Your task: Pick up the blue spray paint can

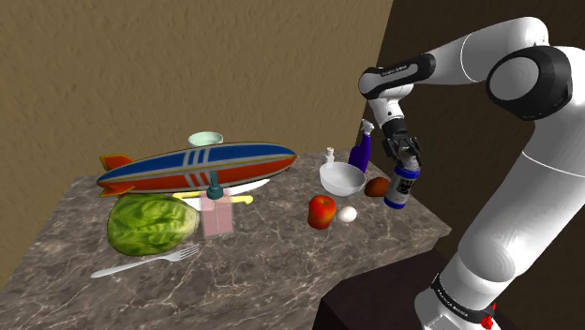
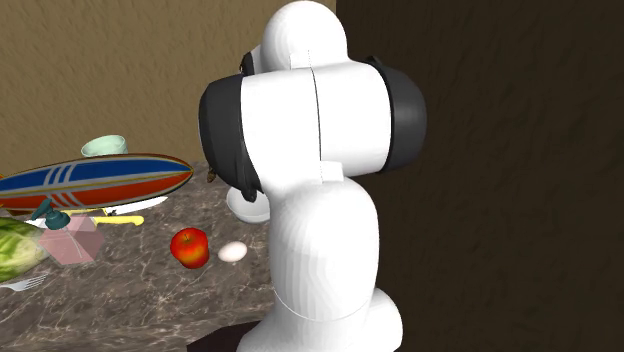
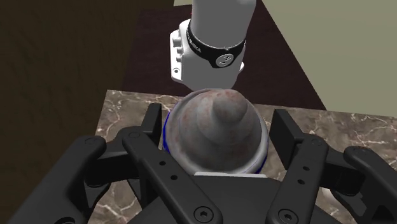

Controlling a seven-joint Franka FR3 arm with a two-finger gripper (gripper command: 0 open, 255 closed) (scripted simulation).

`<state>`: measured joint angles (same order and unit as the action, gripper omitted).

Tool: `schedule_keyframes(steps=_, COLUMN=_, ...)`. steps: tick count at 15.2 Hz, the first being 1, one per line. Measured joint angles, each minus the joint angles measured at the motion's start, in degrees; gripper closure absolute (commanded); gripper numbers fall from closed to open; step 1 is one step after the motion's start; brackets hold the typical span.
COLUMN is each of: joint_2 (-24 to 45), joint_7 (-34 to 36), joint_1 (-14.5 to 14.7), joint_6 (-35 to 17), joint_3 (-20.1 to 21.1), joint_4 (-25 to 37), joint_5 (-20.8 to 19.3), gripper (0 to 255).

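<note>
On the marbled countertop, toward the shoulder view's right edge: blue spray paint can (image 1: 402,187), blue with a pale label, roughly upright, just beside a brown rounded object (image 1: 376,187).
Gripper (image 1: 405,161): comes down over the can's top and clasps it, one black finger on each side of the body.
Wrist view: looks straight down on the can's domed grey-brown cap, blue rim showing under it; fingers (image 3: 151,125) hug the can on both sides; marbled surface beneath, arm's white base (image 3: 210,44) beyond the counter's edge.
Contact with the counter: cannot tell whether the can's base rests on the surface or sits just above it.
Behind the can: white bowl (image 1: 342,178), and a blue spray bottle (image 1: 361,150) further back by the wall.
Toward the counter's middle: red apple (image 1: 322,211) with a white egg (image 1: 348,215) just beside it.
Shoulder view's left half: long toy airship (image 1: 197,169) striped blue, red and white; pale green bowl (image 1: 204,139) behind it; pink carton (image 1: 217,216) with a teal top in front; yellow-handled utensil (image 1: 234,198) lying under the airship.
Front left corner: green leafy head (image 1: 150,225) and a silver fork (image 1: 145,261) lying flat.
Second exterior view: arm's white links (image 2: 320,200) block the can; apple, egg and airship show to their left.
Backdrop: tan wall behind the counter, dark brown wall to the side.
</note>
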<state>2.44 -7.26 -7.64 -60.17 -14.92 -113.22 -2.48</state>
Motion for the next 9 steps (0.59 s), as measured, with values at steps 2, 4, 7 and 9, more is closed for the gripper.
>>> schedule_keyframes(steps=2, joint_2=-0.53, joint_7=0.09, joint_1=0.05, joint_6=1.59, joint_3=0.04, joint_4=1.07, joint_5=-0.05, gripper=255)
schedule_keyframes(steps=4, joint_2=-0.93, joint_7=0.04, joint_1=0.05, joint_6=3.05, joint_3=0.03, joint_4=2.14, joint_5=-0.17, gripper=255)
schedule_keyframes(steps=7, joint_2=-1.25, joint_7=0.03, joint_1=0.09, joint_6=5.20, joint_3=0.06, joint_4=3.98, joint_5=-0.23, gripper=255)
schedule_keyframes(steps=9, joint_2=-1.41, joint_7=-0.06, joint_1=0.07, joint_6=6.48, joint_3=0.04, joint_4=5.10, joint_5=-0.33, gripper=255)
